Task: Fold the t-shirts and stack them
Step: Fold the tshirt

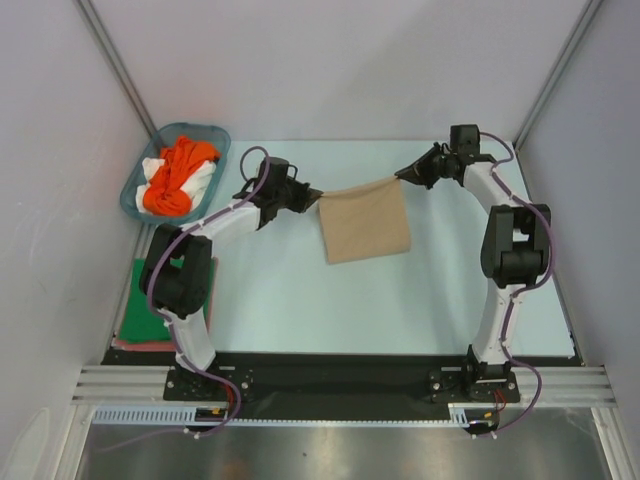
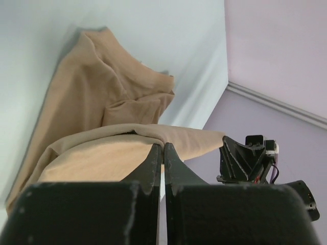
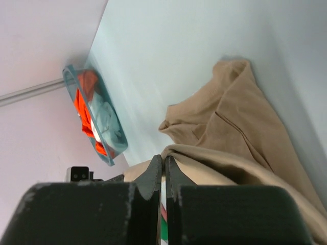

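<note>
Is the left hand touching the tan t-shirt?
Touching. The left wrist view shows the left hand pinched shut on an edge of the tan t-shirt.

No text, label, brand, number or sign can be read in any view.

Plain tan shirt [image 1: 365,222]; orange shirt [image 1: 178,172] and white shirt [image 1: 205,181] in teal basket [image 1: 195,126]; dark green shirt [image 1: 135,315]; pale mint table [image 1: 300,300].

Left arm [image 1: 195,335], right arm [image 1: 495,322]: white links, black joints, purple cables; black fingers [image 2: 148,167].
</note>
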`<state>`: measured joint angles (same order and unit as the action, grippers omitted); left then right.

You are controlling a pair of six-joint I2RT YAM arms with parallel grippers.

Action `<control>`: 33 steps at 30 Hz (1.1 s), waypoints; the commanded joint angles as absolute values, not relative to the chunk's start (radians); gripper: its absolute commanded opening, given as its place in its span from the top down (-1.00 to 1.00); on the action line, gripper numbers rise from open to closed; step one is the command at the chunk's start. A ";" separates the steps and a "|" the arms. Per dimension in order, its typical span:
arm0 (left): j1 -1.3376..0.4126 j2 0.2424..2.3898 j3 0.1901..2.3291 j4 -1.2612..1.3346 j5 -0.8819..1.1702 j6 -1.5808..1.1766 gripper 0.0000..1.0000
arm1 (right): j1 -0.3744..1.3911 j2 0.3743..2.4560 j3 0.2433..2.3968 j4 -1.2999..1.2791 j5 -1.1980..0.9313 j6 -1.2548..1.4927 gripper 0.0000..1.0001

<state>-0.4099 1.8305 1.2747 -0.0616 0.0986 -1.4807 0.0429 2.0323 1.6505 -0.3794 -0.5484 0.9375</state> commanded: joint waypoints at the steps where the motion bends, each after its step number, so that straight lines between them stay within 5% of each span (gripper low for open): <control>1: -0.380 1.853 1.319 -0.037 0.127 -1.474 0.99 | 0.048 2.094 1.753 -0.367 -0.618 0.922 1.00; 33: -0.345 2.069 1.407 -0.049 0.101 -1.522 0.99 | 0.029 2.401 1.957 -0.373 -0.706 0.939 0.97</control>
<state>-0.3618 2.0548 1.3567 -0.0528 0.1154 -1.5085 0.0341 2.3844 1.9015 -0.3779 -0.6716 0.9409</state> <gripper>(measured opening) 0.014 0.021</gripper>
